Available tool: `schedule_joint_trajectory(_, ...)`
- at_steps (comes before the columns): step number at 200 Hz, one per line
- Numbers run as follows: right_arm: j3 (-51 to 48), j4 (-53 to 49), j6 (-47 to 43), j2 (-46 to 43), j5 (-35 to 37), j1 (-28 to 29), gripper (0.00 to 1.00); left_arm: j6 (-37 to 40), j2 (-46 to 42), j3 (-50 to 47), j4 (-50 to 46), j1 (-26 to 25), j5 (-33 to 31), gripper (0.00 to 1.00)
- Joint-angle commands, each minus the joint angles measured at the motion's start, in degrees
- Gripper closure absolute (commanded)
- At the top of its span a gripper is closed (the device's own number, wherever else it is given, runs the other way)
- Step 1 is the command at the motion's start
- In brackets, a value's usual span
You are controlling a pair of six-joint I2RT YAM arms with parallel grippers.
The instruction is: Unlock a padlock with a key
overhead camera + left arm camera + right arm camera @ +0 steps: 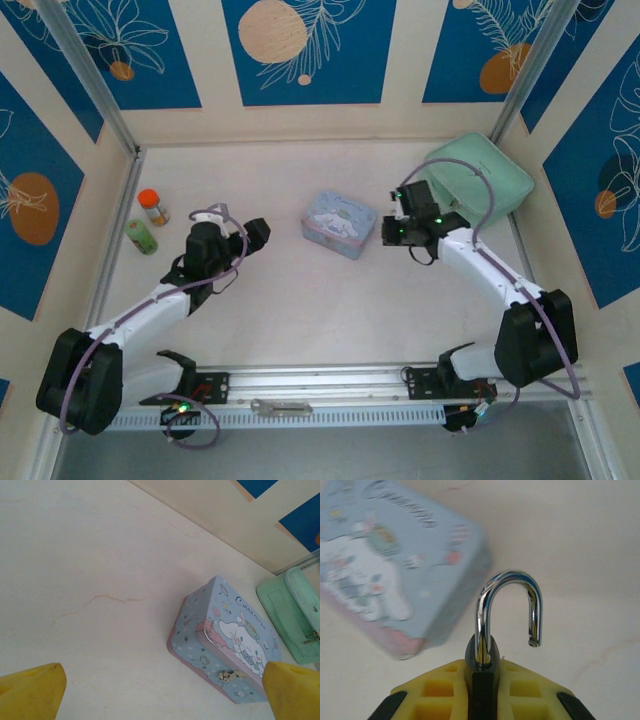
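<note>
Steel shackle (509, 580): hanging open on the padlock (483, 662), lower centre of frame.
Right jaws: pinching the padlock body narrowly, over the counter (590, 555).
Left jaws: gaping wide, holding nothing.
Risk: padlock twisting loose from the thin pinch, dropping near the tin (395, 565).

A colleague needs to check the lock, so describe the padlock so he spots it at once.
Find the pale blue tin mid-table; just right of it hangs the right gripper. The dark padlock is clamped between its yellow pads, silver shackle open.
</note>
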Motion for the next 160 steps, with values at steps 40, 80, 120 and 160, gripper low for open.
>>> schedule_joint_trajectory(40, -4.6, 1.7, 5.6, 4.8, -6.9, -8.0, 1.00, -0.4, 2.4, 1.6, 0.2, 0.4, 0.7, 0.00)
schedule_joint_trajectory(80, -4.2, 2.7, 6.0, 11.2, -7.1, -7.0, 1.00, -1.4, 4.2, 2.4, 1.3, 0.3, 2.1, 0.00)
schedule_joint_trajectory(120, -3.1, 4.0, 6.5, 15.6, -5.5, -5.6, 1.00, -1.7, 5.3, 2.8, 1.9, 0.3, 3.0, 0.00)
schedule_joint_trajectory(160, -2.1, 4.9, 7.3, 19.0, -5.0, -4.8, 0.98, -1.7, 5.2, 2.2, 2.0, 0.2, 3.0, 0.00)
